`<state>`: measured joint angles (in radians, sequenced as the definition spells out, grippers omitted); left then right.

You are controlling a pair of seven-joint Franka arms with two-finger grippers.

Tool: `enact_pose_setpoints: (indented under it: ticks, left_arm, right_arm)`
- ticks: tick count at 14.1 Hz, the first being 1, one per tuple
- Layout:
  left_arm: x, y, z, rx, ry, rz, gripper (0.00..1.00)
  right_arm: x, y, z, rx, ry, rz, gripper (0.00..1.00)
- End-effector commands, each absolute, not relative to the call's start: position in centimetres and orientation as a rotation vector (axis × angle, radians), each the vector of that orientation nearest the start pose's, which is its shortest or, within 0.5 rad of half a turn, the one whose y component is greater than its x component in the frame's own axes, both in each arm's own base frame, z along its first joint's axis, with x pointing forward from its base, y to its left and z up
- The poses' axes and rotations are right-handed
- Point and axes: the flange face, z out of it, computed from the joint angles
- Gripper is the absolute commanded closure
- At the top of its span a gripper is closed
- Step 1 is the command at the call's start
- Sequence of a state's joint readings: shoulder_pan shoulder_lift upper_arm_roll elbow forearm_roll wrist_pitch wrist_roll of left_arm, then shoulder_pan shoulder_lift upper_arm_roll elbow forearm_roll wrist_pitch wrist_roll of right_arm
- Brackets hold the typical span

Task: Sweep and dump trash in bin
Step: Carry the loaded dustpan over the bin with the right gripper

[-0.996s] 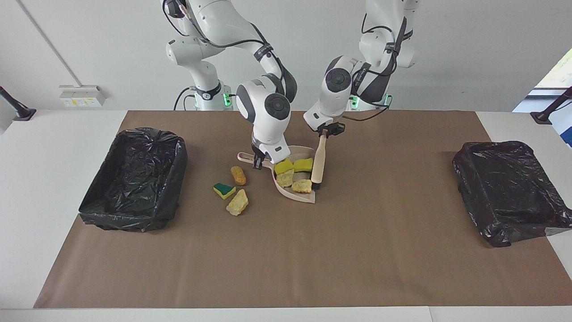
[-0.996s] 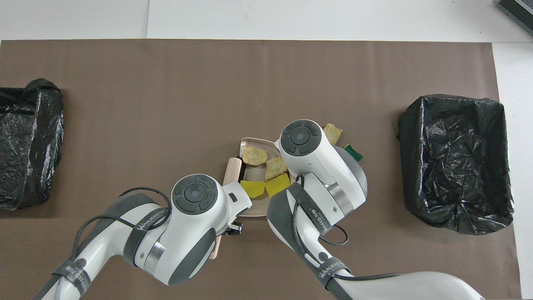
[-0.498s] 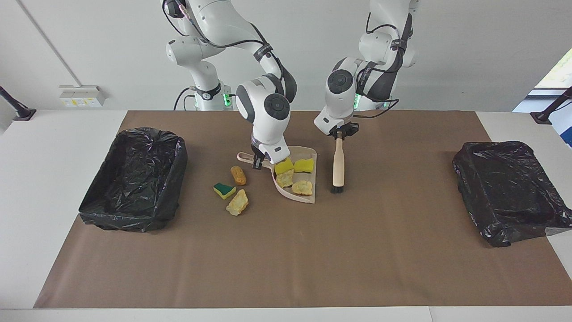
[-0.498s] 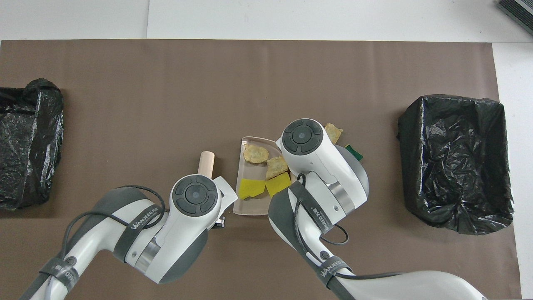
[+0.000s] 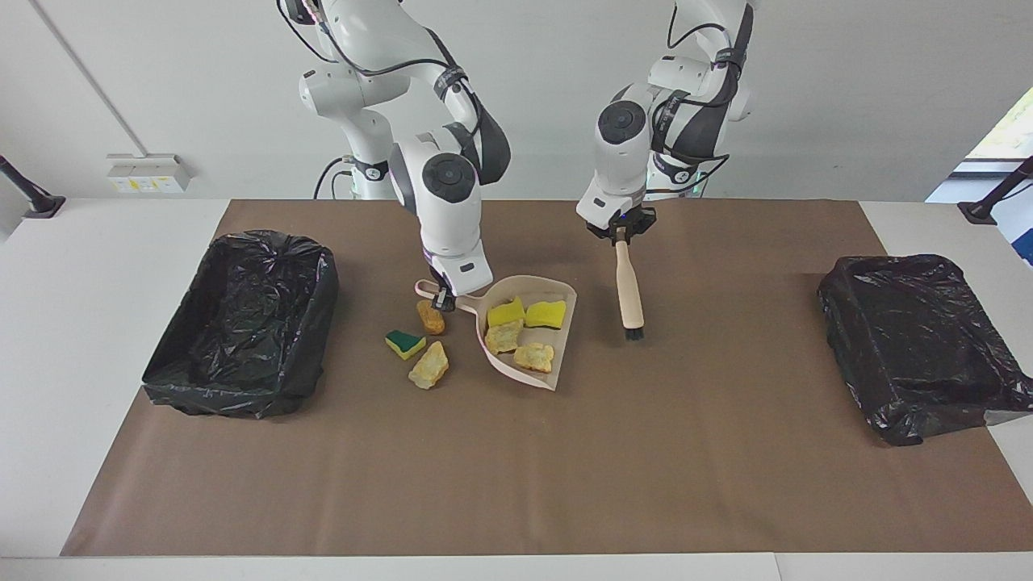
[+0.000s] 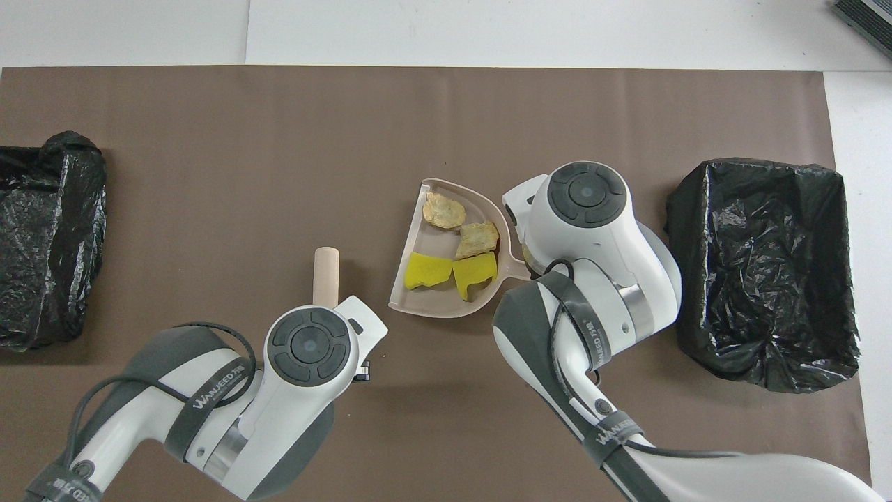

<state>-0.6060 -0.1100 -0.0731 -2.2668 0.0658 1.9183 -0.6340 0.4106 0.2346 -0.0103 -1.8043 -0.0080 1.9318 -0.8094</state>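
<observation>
Presently, the right pincer (image 5: 442, 300) is seen pressed onto the thin handle of the pale pink plastic dustpan (image 5: 566, 335) at the centre of the facing frame. Four of the small trash chunks lie in the pan: two bright yellow sponge bits (image 5: 506, 311) higher in the frame and two pale yellow crumbly lumps (image 5: 534, 356) below them. Three more rest on the brown table mat just beside the handle, toward the right arm's end: an orange-brown bread-like piece (image 5: 430, 317), a green-topped sponge bit (image 5: 405, 344) and a pale lump (image 5: 428, 365). In the overhead frame these three are hidden under the right arm.

The left pincer (image 5: 620, 236) is clamped on the top of the beige-handled brush (image 5: 629, 294), which juts out at a low slant, black bristles down, near the pan's mouth.

The chunks are judged light, soft and easily rolled; they are better pushed by bristles than pinched, and carried by the pan's handle.

The pan's long axis runs across the frame, handle toward the black-bagged bin (image 5: 319, 323) at the right arm's end, open mouth toward the brush.
</observation>
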Motion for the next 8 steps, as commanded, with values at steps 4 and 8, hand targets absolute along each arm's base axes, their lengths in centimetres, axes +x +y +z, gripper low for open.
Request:
enact_pose_setpoints:
  ticks: [4,8]
  left_arm:
    - [26.7,-32.6,38.3,-3.055,0.138,0.168,1.0]
    - [21.9,-35.2,36.6,-3.058,0.102,0.209,1.0]
  right_arm:
    - [59.1,10.4,49.0,-2.548,-1.637,0.019,1.0]
    - [59.7,-2.0,52.7,-2.487,-1.634,-0.007,1.0]
